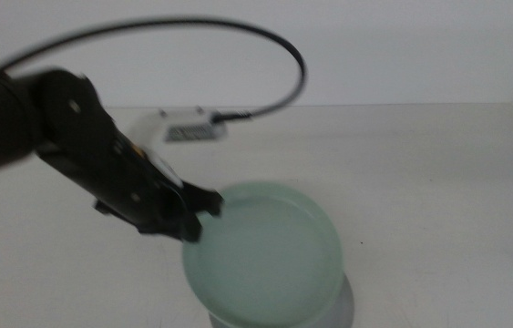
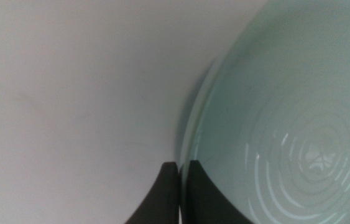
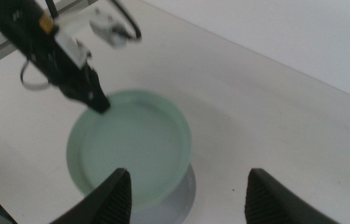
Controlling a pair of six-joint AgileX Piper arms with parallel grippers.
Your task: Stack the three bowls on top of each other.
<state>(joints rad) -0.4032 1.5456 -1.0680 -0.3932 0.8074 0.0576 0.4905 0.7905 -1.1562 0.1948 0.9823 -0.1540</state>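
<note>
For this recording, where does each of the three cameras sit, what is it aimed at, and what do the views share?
Middle view: above the table, facing forward and down; left gripper pinches the green bowl rim.
Left wrist view: on the left arm, close on that rim, jaws clamped on it.
Right wrist view: on the waiting right arm, right gripper open, above the bowl, a grey bowl beneath.
Shared: all three show the green bowl.
</note>
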